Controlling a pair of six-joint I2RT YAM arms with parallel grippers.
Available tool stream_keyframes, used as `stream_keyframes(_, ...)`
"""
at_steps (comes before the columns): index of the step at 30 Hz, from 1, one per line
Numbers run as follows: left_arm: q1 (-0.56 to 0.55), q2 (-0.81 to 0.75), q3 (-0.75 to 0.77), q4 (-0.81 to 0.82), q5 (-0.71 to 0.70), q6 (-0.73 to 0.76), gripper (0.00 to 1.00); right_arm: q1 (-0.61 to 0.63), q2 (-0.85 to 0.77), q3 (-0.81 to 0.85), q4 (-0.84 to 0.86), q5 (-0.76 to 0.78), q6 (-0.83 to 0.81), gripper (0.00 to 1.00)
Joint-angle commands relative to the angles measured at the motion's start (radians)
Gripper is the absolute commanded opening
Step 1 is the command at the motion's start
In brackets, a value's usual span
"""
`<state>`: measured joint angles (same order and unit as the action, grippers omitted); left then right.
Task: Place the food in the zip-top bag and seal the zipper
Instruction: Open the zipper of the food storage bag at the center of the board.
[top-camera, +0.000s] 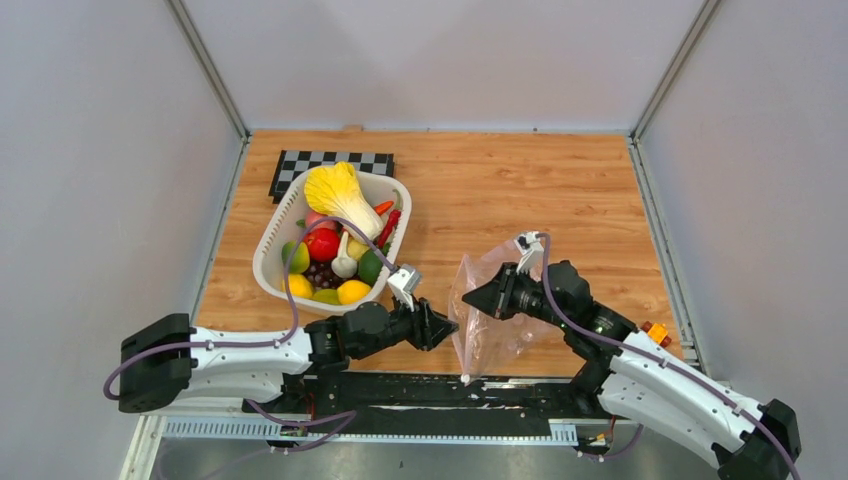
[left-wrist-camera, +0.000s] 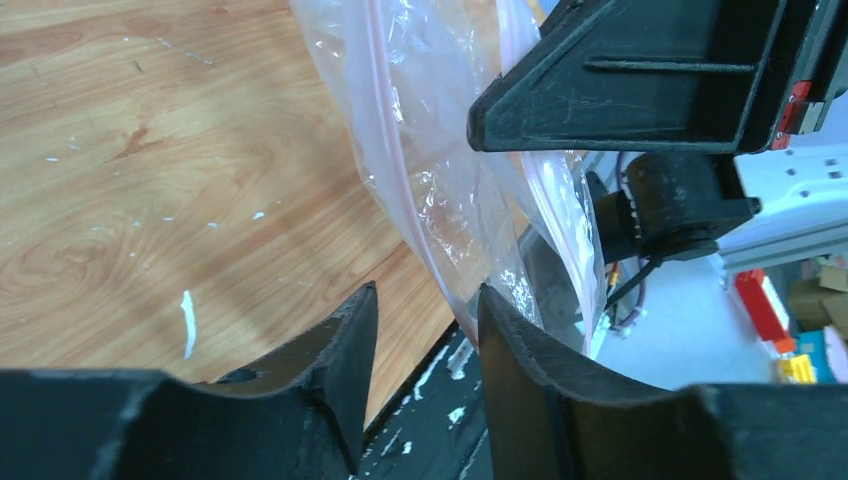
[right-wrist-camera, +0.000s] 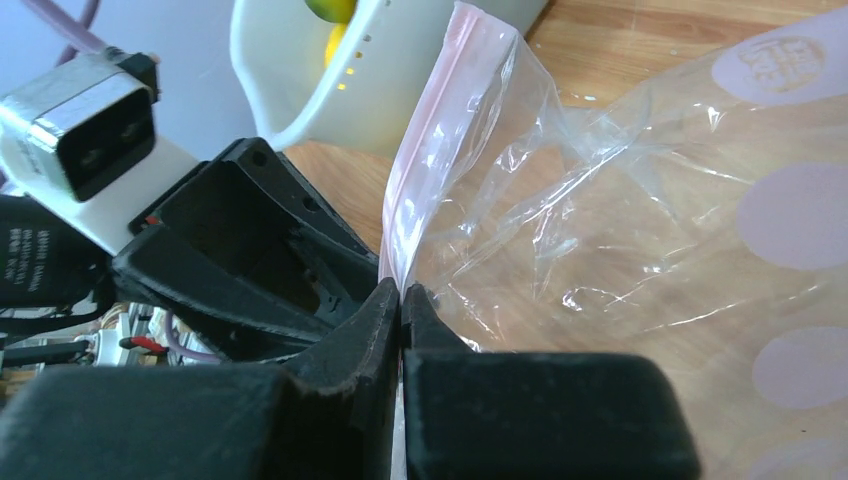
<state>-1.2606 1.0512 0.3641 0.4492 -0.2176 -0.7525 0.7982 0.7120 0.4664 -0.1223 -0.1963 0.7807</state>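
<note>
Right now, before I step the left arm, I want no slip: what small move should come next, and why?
Probably close the left gripper on the zip-top bag edge. Its jaws stand apart with that edge between them. The right gripper pinches the bag at the zipper, and the food sits in the basket, so the mouth likely needs pulling open.

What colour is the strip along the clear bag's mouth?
Pink. The zipper strip shows best in the right wrist view.

Print on the zip-top bag (right-wrist-camera: 600, 230) is unreadably blurred.
</note>
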Motion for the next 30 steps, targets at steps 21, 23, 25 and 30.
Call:
stream_keyframes(21,-0.006,-0.058,0.143,-0.029,-0.128,0.199,0.0,0.007,-0.123,0.178,-0.261,0.094,-0.164,0.24)
stream_keyframes(23,-0.006,-0.062,0.166,-0.063,-0.164,0.226,0.0,0.007,-0.088,0.233,-0.314,0.133,-0.205,0.26)
stream_keyframes(25,-0.006,-0.059,0.187,-0.103,-0.213,0.244,0.0,0.007,-0.054,0.289,-0.355,0.16,-0.225,0.44)
stream_keyframes(30,-0.006,-0.04,0.226,-0.139,-0.287,0.24,0.0,0.034,0.012,0.371,-0.457,0.257,-0.208,0.57)
